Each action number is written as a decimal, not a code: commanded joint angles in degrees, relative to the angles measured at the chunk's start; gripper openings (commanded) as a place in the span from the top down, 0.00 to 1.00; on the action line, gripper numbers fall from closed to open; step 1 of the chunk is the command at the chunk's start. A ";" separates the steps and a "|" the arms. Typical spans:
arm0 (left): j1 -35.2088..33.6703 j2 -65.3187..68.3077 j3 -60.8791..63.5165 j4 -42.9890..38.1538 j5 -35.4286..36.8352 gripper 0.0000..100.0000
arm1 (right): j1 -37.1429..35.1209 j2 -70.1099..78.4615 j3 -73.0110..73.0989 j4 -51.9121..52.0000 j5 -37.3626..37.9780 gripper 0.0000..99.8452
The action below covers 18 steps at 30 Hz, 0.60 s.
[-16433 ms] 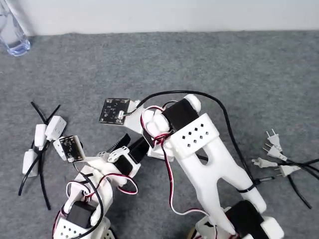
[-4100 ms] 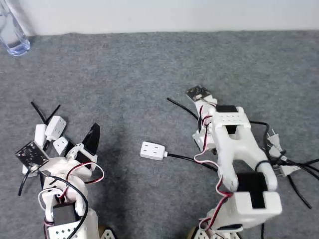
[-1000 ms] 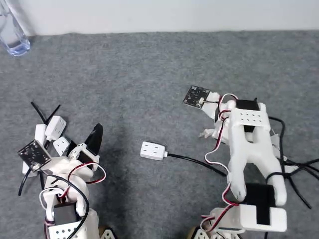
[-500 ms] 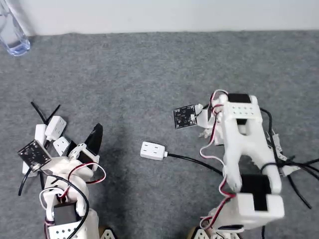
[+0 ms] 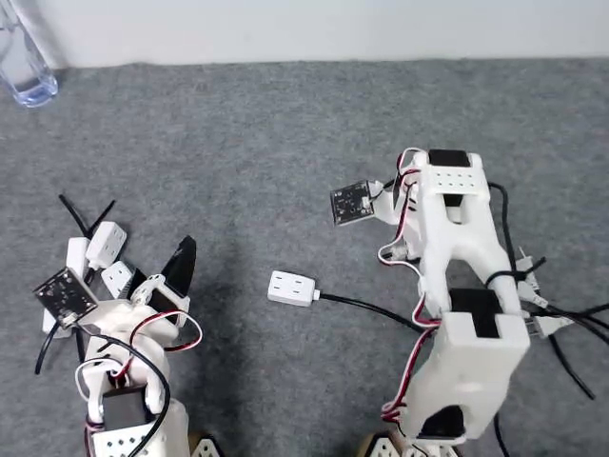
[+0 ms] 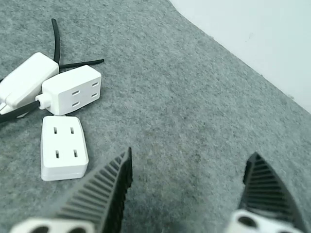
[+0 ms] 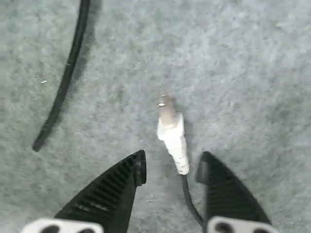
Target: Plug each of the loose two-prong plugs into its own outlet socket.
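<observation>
My right gripper (image 7: 172, 158) has swung in over the last second. Its black fingers (image 7: 121, 189) now sit half open astride a small white two-prong plug (image 7: 171, 138), which lies ungripped on the grey felt worktop (image 5: 285, 124). I judge closing on it comes next.

Farther out, the white socket block on a black cord (image 5: 290, 287) waits mid-worktop.

My left gripper (image 6: 190, 155) is holding still, fingers wide and empty, near the cluster of white outlet sockets (image 6: 63, 148).

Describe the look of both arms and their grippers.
Left arm and right arm: white plastic shells, black servo blocks, looping red, black and white wires. The right arm's shell has a grid of small holes. Each wrist carries a dark circuit board. The fingers are black, tapered, ridged.
</observation>
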 commanded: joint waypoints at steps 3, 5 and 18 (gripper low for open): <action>0.44 -0.79 -0.40 0.18 -0.44 0.65 | -1.01 0.04 -3.43 0.75 1.76 0.70; 0.44 -0.79 -0.40 0.18 -0.44 0.65 | -1.71 0.22 -2.90 1.89 2.37 0.71; 0.44 -0.70 -0.40 -0.18 -0.44 0.65 | -0.84 0.48 -1.49 8.66 2.37 0.72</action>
